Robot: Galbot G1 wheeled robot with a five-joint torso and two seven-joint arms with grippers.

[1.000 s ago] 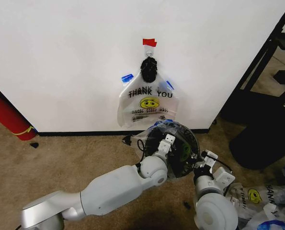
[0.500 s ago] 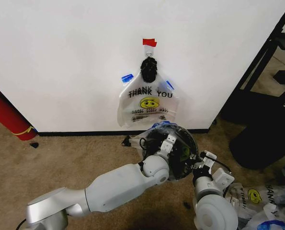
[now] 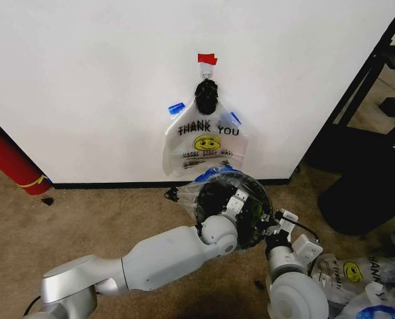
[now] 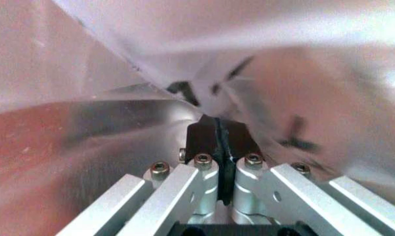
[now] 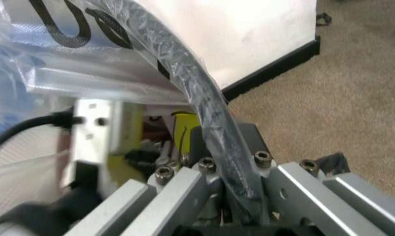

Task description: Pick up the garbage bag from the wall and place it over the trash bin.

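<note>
One garbage bag [image 3: 204, 143] with "THANK YOU" print and a yellow smiley hangs on the white wall [image 3: 84, 80] below a red tape patch [image 3: 207, 58]. Below it stands the black mesh trash bin [image 3: 214, 199], with a second translucent bag [image 3: 217, 175] draped over its rim. My left gripper [image 3: 237, 199] reaches into the bin's mouth and is shut on nothing, pushing that bag's thin plastic [image 4: 184, 59] down; the black pads [image 4: 201, 135] are pressed together. My right gripper [image 3: 281, 220] is at the bin's right side, shut on the plastic-covered black rim [image 5: 184, 78].
A red cylinder with a yellow band [image 3: 8, 163] leans at the left by the baseboard. A black rack [image 3: 370, 133] stands at the right. Several more printed bags [image 3: 363, 279] lie on the carpet at lower right. Open carpet lies to the left.
My left arm has pushed farther forward and right into the bin. The bin and its bag have shifted slightly left, toward the wall. The hanging bag has not moved.
</note>
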